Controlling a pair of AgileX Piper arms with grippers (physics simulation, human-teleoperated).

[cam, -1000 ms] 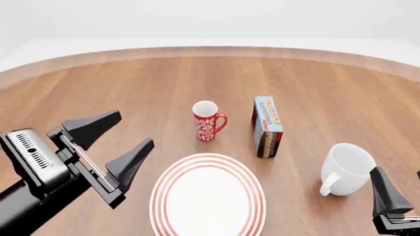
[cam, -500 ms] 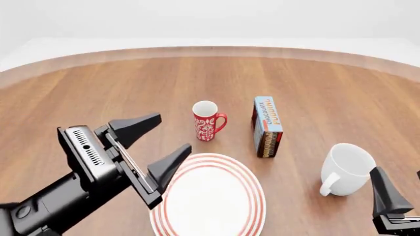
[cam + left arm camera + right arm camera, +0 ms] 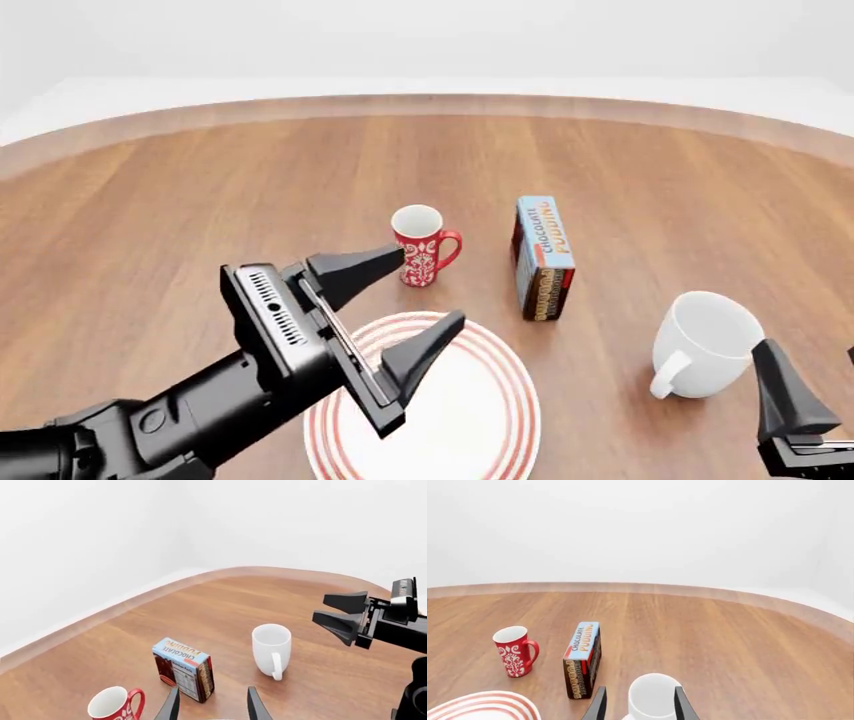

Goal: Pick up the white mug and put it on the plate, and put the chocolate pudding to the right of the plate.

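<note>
The white mug (image 3: pixel 705 342) stands upright at the right front of the table, handle toward the front-left; it also shows in the left wrist view (image 3: pixel 271 647) and the right wrist view (image 3: pixel 652 695). The plate (image 3: pixel 474 415) lies at the front centre. The chocolate pudding (image 3: pixel 545 255) stands on edge behind the plate's right side, also seen in the wrist views (image 3: pixel 183 669) (image 3: pixel 582 659). My left gripper (image 3: pixel 430 288) is open and empty above the plate's back-left rim. My right gripper (image 3: pixel 807 352) is open and empty just front-right of the white mug.
A slim red mug with a white floral pattern (image 3: pixel 422 245) stands behind the plate, left of the pudding box, close to my left gripper's far finger. The round wooden table's far edge (image 3: pixel 427 100) curves across the back.
My left arm has swung right and forward, from the table's left side to above the plate's left part. The right arm and all objects have not moved.
</note>
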